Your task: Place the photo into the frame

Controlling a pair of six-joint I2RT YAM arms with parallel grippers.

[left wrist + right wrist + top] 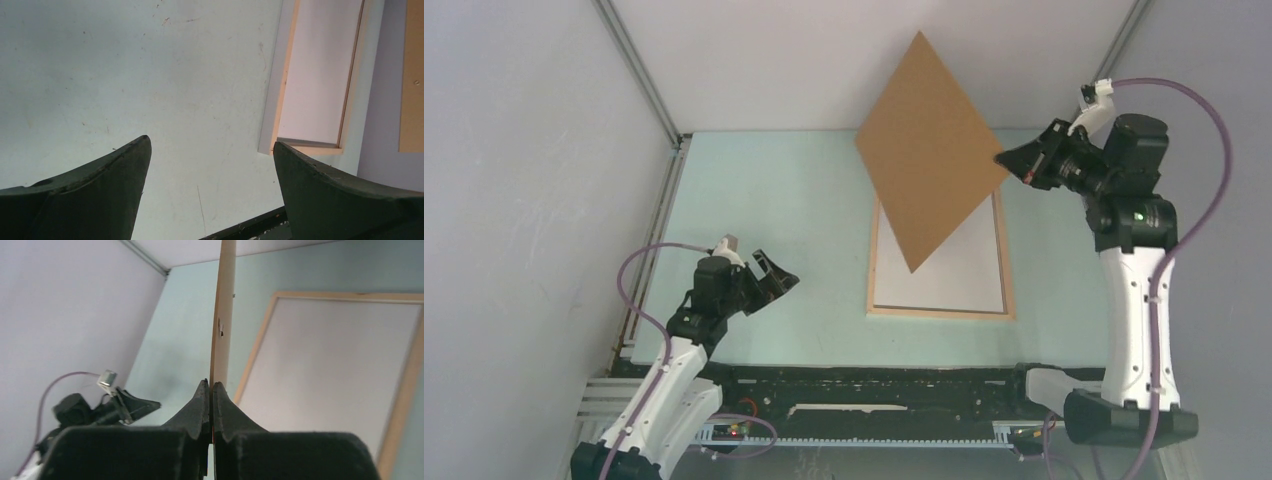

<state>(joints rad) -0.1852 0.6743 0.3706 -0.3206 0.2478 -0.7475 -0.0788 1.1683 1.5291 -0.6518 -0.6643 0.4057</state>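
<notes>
The frame [873, 272], thin light wood, lies flat on the table right of centre. A plain white sheet [944, 278] fills its inside; it looks like the photo lying face down, with no printed side showing. My right gripper [1006, 160] is shut on the right corner of a brown backing board [929, 150], held tilted in the air above the frame's far half. The right wrist view has the board [223, 305] edge-on between the closed fingers [211, 384], with the frame [255, 350] below. My left gripper [779, 278] hangs open and empty left of the frame [280, 95].
Pale green table top [774, 200] inside white enclosure walls, with metal posts [639, 70] at the back corners. A black rail [874, 385] runs along the near edge between the arm bases. The board [414, 75] shows at the left wrist view's right edge.
</notes>
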